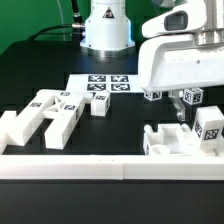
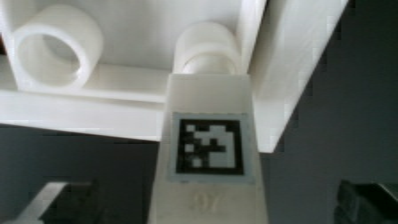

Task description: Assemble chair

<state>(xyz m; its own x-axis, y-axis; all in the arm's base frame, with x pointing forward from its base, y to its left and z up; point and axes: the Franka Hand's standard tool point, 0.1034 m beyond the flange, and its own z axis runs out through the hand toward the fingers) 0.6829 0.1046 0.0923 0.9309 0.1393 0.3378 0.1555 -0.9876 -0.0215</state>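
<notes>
bar (image 2: 210,110): tagged, directly under gripper (image 1: 180,108), long axis across the closing line, in the part group at the exterior view's right | jaws: wide open, one finger on each side of the bar, apart from it, holding nothing | loose parts (image 1: 55,112): some close together

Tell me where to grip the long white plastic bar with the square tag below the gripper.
Probably take the long white tagged bar across its two long sides at the tag, coming down from above: it is narrow there and centred in the open gripper.
</notes>
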